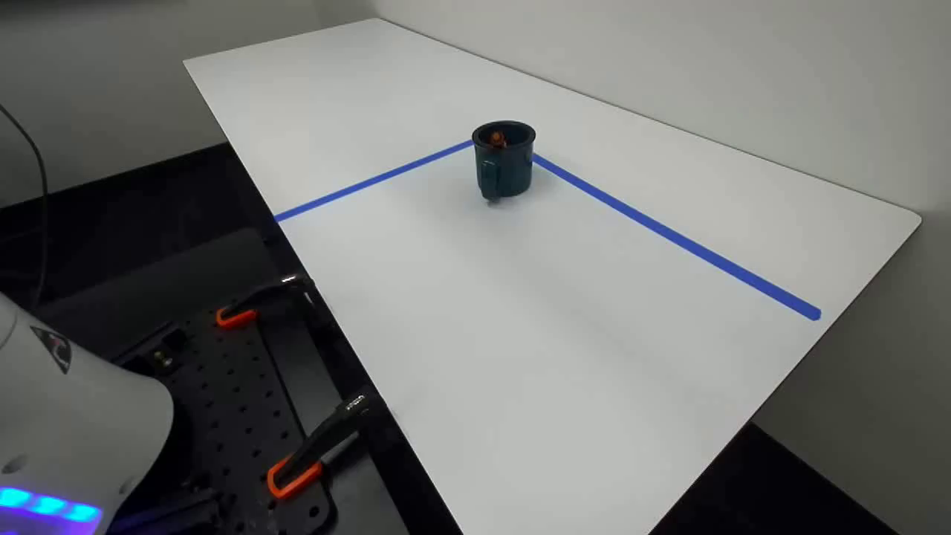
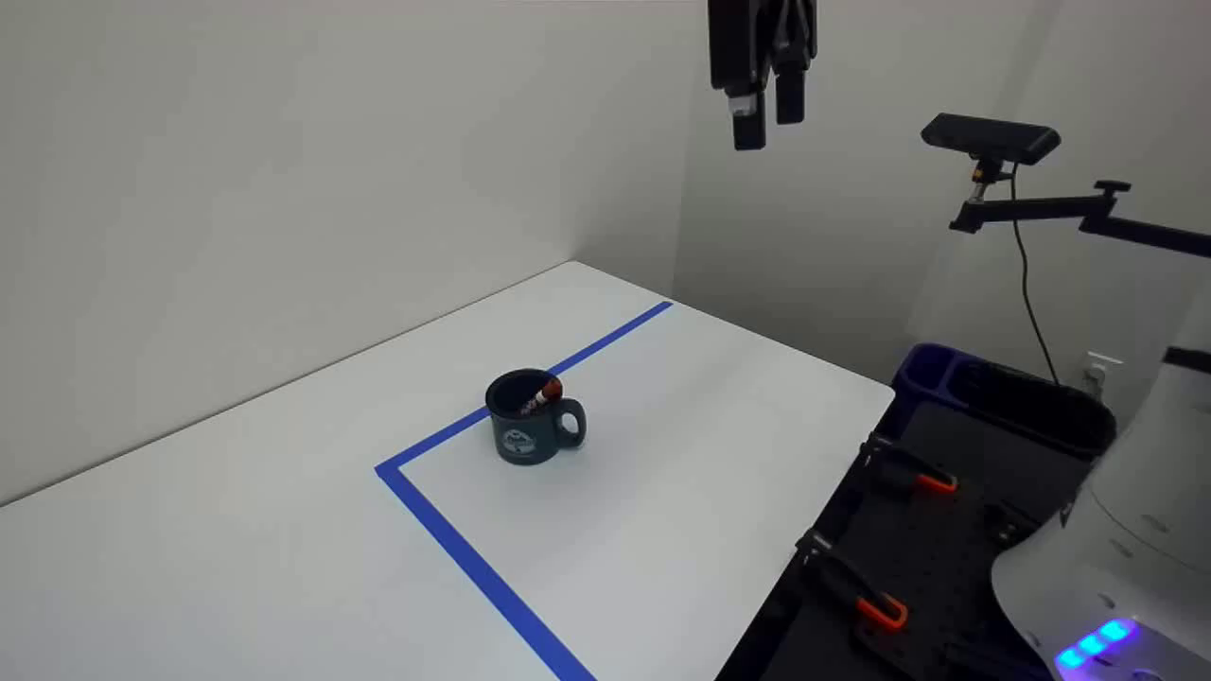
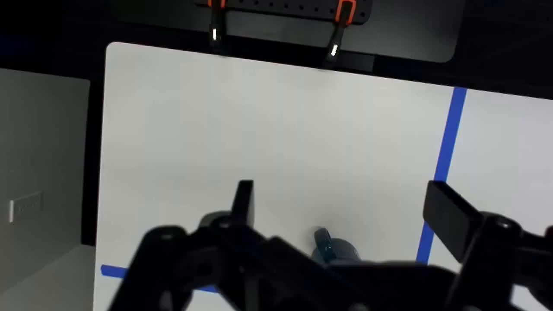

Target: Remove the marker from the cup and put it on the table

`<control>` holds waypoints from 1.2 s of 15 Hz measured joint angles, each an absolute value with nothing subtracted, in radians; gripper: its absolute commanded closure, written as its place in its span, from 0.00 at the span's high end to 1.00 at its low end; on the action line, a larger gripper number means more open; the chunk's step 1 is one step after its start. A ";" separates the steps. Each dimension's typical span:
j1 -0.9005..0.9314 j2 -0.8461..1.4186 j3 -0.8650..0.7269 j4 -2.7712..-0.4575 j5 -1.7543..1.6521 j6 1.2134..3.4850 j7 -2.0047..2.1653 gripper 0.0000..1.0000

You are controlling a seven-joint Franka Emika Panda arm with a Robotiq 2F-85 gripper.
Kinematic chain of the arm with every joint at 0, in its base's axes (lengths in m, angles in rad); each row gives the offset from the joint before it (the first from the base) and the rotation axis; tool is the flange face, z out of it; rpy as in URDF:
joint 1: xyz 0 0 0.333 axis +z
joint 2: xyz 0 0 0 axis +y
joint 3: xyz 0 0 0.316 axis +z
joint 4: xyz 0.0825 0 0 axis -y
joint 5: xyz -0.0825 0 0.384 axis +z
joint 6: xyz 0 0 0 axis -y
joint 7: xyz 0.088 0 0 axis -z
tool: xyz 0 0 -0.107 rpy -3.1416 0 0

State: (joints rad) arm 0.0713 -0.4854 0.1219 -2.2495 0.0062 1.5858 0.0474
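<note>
The dark teal cup (image 1: 513, 172) stands upright on the white table (image 1: 565, 357), near the corner of the blue tape; it also shows in an exterior view (image 2: 520, 441). The reddish-orange marker (image 2: 549, 389) leans inside the cup with its end near the rim; its end shows in an exterior view (image 1: 498, 139). In the wrist view the cup (image 3: 343, 250) is partly covered by the gripper body, and the marker is hidden. My gripper (image 2: 769, 121) is open and empty, high above the table and well above the cup; its fingers are wide apart in the wrist view (image 3: 341, 201).
Blue tape lines (image 1: 669, 234) run across the table. A wall (image 2: 331, 170) stands along its far long side. Orange-tipped clamps (image 1: 293, 475) and a black perforated bench (image 1: 245, 401) lie at the robot's side. A camera on an arm (image 2: 991, 140) and a dark bin (image 2: 1031, 402) stand beyond.
</note>
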 measured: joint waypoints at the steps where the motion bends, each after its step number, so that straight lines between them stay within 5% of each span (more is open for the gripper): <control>1: 0.071 -0.485 0.122 -2.249 0.006 1.586 0.047 1.00; 9: 0.084 -0.435 0.122 -2.236 0.006 1.616 0.038 1.00; 18: 0.152 -0.037 0.204 -2.067 -0.102 1.787 0.038 1.00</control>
State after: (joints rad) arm 0.1522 -0.0373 0.2039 -2.0670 -0.1017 1.7873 0.0379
